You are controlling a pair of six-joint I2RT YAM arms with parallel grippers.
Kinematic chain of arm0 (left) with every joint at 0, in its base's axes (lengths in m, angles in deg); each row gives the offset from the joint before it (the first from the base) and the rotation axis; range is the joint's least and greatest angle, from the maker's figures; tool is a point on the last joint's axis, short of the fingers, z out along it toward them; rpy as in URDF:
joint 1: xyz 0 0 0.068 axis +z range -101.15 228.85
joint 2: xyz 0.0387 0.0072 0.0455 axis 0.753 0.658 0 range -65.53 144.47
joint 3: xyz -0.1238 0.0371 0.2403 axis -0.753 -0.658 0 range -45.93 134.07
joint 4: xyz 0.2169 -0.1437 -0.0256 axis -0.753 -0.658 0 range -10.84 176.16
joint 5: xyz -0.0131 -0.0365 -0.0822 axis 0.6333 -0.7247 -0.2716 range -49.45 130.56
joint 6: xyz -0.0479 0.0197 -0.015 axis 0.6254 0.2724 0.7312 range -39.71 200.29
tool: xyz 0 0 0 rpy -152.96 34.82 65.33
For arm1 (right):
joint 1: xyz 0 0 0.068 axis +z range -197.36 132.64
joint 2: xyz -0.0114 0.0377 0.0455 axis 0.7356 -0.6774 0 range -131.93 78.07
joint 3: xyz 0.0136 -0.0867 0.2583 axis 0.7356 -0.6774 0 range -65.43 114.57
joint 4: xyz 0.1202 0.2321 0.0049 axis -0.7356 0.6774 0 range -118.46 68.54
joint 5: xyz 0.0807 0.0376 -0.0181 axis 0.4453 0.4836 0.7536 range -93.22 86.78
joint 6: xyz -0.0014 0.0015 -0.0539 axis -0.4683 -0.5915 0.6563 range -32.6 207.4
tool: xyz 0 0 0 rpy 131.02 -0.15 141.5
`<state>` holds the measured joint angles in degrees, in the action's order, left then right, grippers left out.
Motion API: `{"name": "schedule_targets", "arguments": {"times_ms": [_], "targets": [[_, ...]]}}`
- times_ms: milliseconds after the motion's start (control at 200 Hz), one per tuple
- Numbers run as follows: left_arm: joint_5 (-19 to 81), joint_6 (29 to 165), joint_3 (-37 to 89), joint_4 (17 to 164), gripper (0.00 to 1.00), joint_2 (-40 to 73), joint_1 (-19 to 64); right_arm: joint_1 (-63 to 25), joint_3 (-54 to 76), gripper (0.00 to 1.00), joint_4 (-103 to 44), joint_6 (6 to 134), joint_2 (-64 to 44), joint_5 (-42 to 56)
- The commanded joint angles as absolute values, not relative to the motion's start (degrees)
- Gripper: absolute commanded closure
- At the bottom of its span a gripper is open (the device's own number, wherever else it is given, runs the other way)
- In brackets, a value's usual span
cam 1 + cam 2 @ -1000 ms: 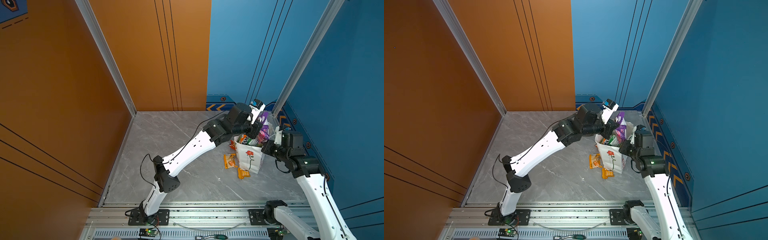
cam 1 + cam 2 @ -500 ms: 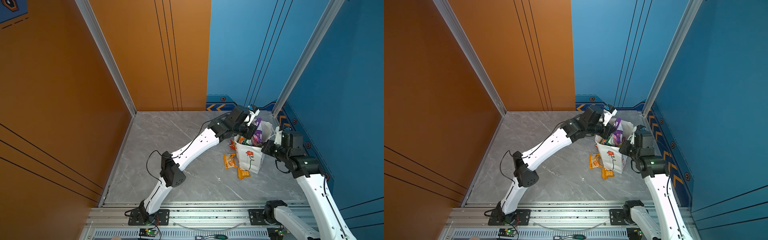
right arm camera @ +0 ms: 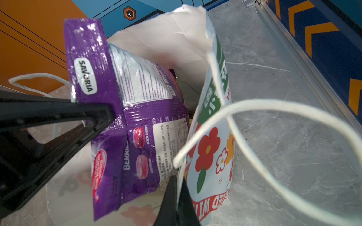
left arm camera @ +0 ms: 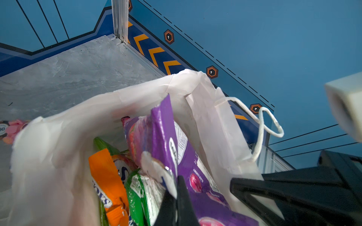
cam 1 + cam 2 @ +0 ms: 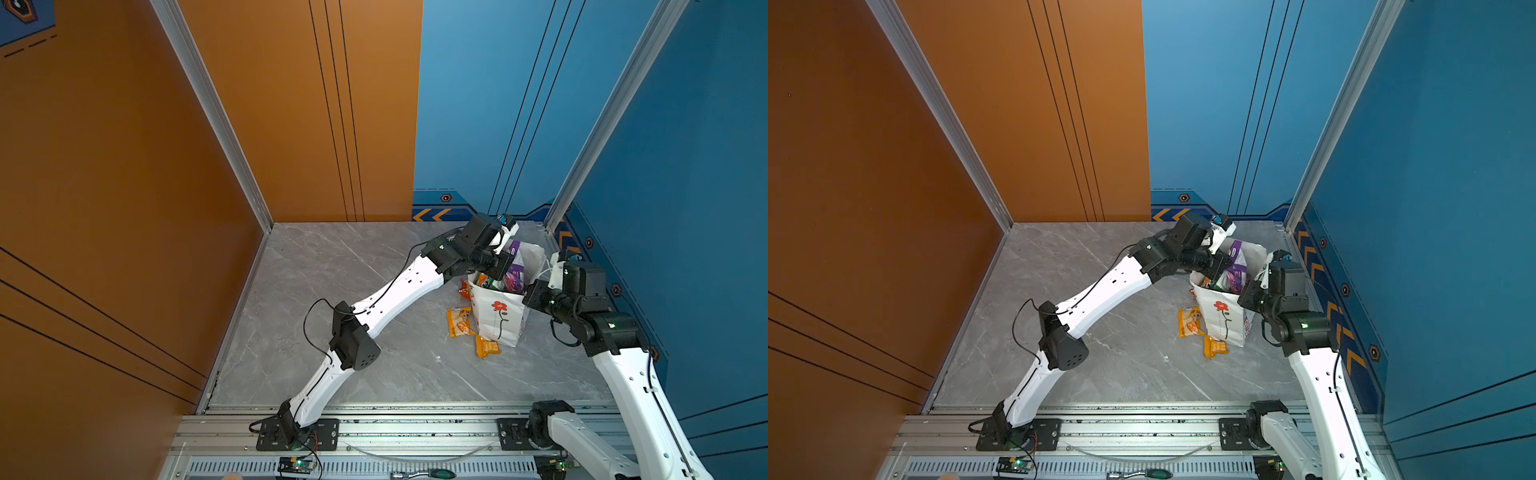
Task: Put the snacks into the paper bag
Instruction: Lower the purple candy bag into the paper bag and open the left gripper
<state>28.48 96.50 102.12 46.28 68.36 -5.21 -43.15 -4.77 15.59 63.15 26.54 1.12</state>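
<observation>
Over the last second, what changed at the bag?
The left gripper came down, lowering the purple packet it grips from above the paper bag into its mouth. Nothing was let go. The right gripper stayed clamped on the bag's rim. The larger orange packet and the smaller orange packet beside the bag did not move.

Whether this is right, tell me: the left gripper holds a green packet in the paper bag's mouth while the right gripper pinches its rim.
Not green: the left gripper holds the purple Savoria packet, as the right wrist view shows. It is in the mouth of the paper bag; the right gripper pinches the rim.
</observation>
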Motion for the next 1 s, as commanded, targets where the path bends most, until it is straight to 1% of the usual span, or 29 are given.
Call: {"name": "schedule_targets", "arguments": {"times_ms": [0, 280, 501, 586, 641, 726, 811, 911, 996], "targets": [[30.3, 94.9, 104.6, 44.7, 1.00, 69.6, -5.6, -42.5, -4.0, 1.00, 13.6, 62.7, 26.8, 0.9], [35.1, 95.7, 106.7, 43.9, 1.00, 72.2, -5.9, -42.4, -3.7, 1.00, 14.1, 63.1, 27.1, -0.3], [36.2, 95.4, 107.7, 43.7, 1.00, 74.5, -6.4, -42.5, -4.0, 1.00, 14.1, 63.1, 27.3, -0.6], [37.1, 94.9, 107.9, 43.4, 0.98, 74.4, -6.5, -42.5, -4.1, 1.00, 14.1, 63.1, 27.1, -0.4], [37.5, 94.6, 108.0, 43.2, 0.95, 74.1, -6.7, -42.4, -4.1, 1.00, 14.1, 63.1, 27.0, -0.5], [38.0, 94.3, 107.9, 43.2, 0.84, 73.2, -6.9, -42.4, -4.1, 1.00, 14.1, 63.1, 26.9, -0.6], [38.7, 93.9, 107.8, 43.1, 0.78, 72.2, -7.3, -42.4, -4.1, 1.00, 14.1, 63.1, 26.9, -0.7], [39.9, 93.1, 107.1, 43.0, 0.68, 70.8, -7.8, -42.4, -4.1, 1.00, 14.2, 63.1, 27.1, -0.9], [41.2, 93.1, 106.2, 43.1, 0.63, 69.3, -7.9, -42.4, -4.1, 1.00, 14.5, 63.2, 27.2, -1.4]]}}
